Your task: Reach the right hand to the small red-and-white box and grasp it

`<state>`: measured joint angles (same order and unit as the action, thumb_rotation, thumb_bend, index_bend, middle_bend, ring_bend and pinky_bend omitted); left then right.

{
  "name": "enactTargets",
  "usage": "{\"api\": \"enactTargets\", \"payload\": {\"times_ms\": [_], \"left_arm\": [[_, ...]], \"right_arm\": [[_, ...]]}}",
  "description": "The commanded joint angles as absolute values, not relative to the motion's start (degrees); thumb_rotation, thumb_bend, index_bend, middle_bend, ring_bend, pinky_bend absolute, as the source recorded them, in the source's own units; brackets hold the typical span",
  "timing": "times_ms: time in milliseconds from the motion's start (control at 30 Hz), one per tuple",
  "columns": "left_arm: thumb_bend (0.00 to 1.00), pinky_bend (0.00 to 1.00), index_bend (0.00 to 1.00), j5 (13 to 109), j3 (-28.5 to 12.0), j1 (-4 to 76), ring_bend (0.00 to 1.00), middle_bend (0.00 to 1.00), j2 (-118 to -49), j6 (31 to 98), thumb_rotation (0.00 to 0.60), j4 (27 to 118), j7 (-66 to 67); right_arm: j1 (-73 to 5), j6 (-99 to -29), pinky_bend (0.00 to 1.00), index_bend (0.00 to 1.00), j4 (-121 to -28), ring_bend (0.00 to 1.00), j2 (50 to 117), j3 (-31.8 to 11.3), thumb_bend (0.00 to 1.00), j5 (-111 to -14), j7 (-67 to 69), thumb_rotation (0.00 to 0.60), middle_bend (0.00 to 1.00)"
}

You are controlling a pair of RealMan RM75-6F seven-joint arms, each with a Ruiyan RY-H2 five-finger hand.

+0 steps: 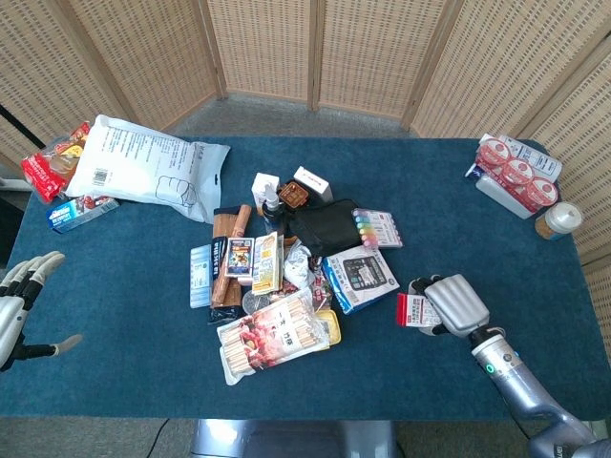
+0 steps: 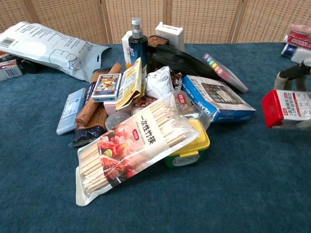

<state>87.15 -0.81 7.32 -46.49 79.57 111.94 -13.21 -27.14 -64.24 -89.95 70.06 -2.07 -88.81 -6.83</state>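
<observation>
Fingers (image 1: 427, 288) of right hand (image 1: 456, 303) wrap small red-and-white box (image 2: 287, 107), apparently clear of the worktop (image 1: 535, 277); shallow end grip could let it slip and drop.

**Readable text on the items**

Only one label can be read with confidence: the clear bag of bamboo chopsticks (image 2: 129, 148) carries a white strip with the Chinese characters 一次性竹筷 (seen best in the chest view). The white plastic mailer bag (image 2: 46, 46) has a barcode and lines of small black print, but they are too small to read. The small red-and-white box (image 2: 287, 108), held by the right hand (image 1: 456, 303), shows dense red print, also not legible.
</observation>
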Motion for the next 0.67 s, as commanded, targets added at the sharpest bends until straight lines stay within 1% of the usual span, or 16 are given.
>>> {"api": "enactTargets", "payload": {"times_ms": [33, 300, 500, 667], "left_arm": [[0.05, 0.00, 0.00, 87.4, -0.8, 7.2, 0.00, 0.00, -46.3, 79.9, 0.600, 111.8, -13.8], [0.04, 0.00, 0.00, 87.8, -0.8, 7.2, 0.00, 0.00, -45.8, 80.0, 0.600, 111.2, -15.7], [0.04, 0.00, 0.00, 88.1, -0.6, 7.3, 0.00, 0.00, -45.7, 79.8, 0.600, 111.1, -15.9], [0.04, 0.00, 0.00, 88.3, -0.6, 7.3, 0.00, 0.00, -45.8, 79.8, 0.600, 111.1, -15.9]], "right_arm": [[-26.4, -67.2, 0.81, 0.48, -96.0, 0.80, 64.8, -4.7, 0.12, -87.3, -9.1, 0.600, 0.81], [-26.4, -69.5, 0.81, 0.47, -106.1, 0.80, 56.8, -9.1, 0.12, -83.9, -11.9, 0.600, 0.80], [-26.6, -69.9, 0.81, 0.47, -110.2, 0.80, 54.1, -10.4, 0.11, -82.6, -13.7, 0.600, 0.80], [-26.8, -69.8, 0.81, 0.47, -112.2, 0.80, 53.0, -10.9, 0.11, -82.0, -15.0, 0.600, 0.80]]}}
